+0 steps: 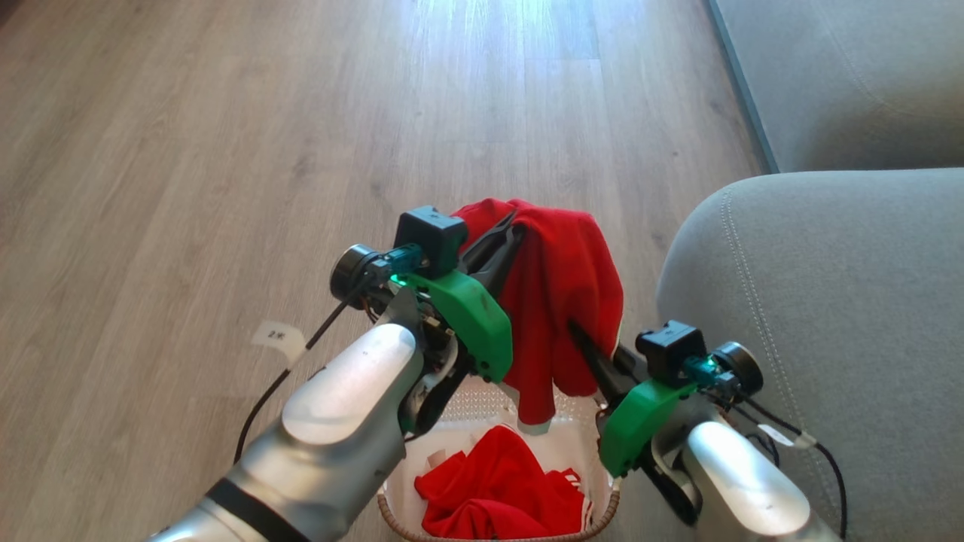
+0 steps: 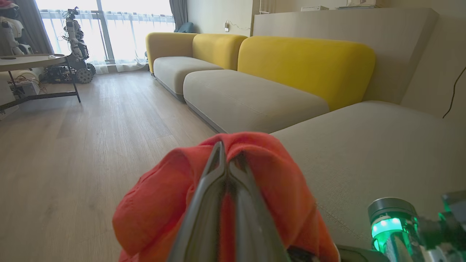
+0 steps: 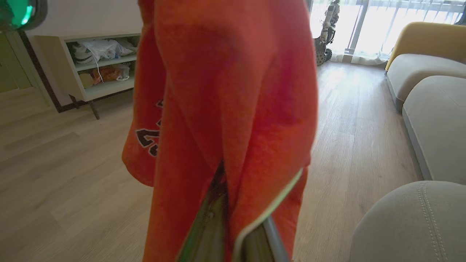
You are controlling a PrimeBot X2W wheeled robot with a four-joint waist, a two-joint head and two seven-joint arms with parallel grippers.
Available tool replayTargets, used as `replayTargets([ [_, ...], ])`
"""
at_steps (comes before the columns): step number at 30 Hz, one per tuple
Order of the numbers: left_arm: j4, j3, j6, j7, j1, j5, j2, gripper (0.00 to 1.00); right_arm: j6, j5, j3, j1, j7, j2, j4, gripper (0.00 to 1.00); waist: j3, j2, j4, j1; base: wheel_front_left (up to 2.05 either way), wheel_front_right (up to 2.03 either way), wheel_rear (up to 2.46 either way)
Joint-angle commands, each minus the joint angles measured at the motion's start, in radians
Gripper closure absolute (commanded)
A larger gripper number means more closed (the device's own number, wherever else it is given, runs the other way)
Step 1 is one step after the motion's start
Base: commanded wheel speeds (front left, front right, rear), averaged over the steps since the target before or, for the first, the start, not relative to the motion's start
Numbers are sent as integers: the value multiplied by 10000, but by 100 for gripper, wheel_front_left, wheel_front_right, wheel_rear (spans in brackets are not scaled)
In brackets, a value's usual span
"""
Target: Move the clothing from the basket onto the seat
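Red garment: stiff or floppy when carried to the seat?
Likely floppy: the garment hangs in folds from the left pincer and right pincer. Probably light: two thin pinches carry it. Its hem dangles over the basket and may snag.

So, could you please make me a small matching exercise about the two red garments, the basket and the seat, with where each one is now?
Things:
1. raised red garment
2. other red garment
3. basket
4. seat

Places:
A. standing on the wooden floor
B. hanging above the basket
C. at the right, beside the basket
D. lying inside the basket

Pairs: 1-B, 2-D, 3-A, 4-C.
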Motion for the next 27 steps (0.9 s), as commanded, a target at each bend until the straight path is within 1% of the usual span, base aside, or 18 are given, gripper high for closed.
replayTargets([
  [1, -194, 488, 32, -169, -414, -58, 226, 100, -4, -20, -24, -341, -67, 72, -460, 100, 11, 0, -80, 1, 0, 0, 0],
  [3, -134, 532, -96, -215, -296, -213, 249, 100, -4, -77, -166, -298, -67, 72, -655, 100, 20, 0, -178, 1, 0, 0, 0],
  [4, -118, 598, -153, -264, -220, -335, 250, 96, -4, -81, -246, -271, -67, 72, -754, 100, 26, 0, -227, 1, 0, 0, 0],
  [5, -97, 645, -175, -336, -161, -397, 264, 75, -4, -90, -328, -249, -67, 72, -863, 100, 31, 0, -287, 1, 0, 0, 0],
  [7, -22, 642, -196, -449, -53, -410, 322, 49, -4, -132, -498, -203, -67, 72, -1076, 100, 44, 0, -409, 1, 0, 0, 0],
  [9, 58, 647, -222, -551, 70, -456, 350, 4, -4, -198, -682, -166, -67, 60, -1274, 100, 59, 0, -549, 1, 0, 0, 0],
  [10, 98, 624, -269, -568, 133, -483, 362, 0, -4, -241, -760, -154, -67, 43, -1367, 100, 66, 0, -631, 1, 0, 0, 0],
  [12, 133, 605, -294, -591, 193, -502, 374, 0, -4, -282, -850, -144, -67, 20, -1464, 100, 75, 0, -715, 1, 0, 0, 0],
  [17, 220, 531, -374, -849, 447, -533, 413, 0, -4, -469, -1473, -84, -67, -91, -1850, 100, 154, 0, -1213, 1, 0, 0, 0],
  [23, 257, 315, -460, -1145, 767, -458, 447, 0, -4, -857, -2444, -2, -67, -139, -1928, 100, 307, 0, -1964, 1, 0, 0, 0],
  [27, 282, 202, -433, -1354, 955, -391, 467, 0, -4, -1062, -2787, -3, -67, -172, -2018, 100, 466, 0, -2597, 1, 0, 0, 0],
])
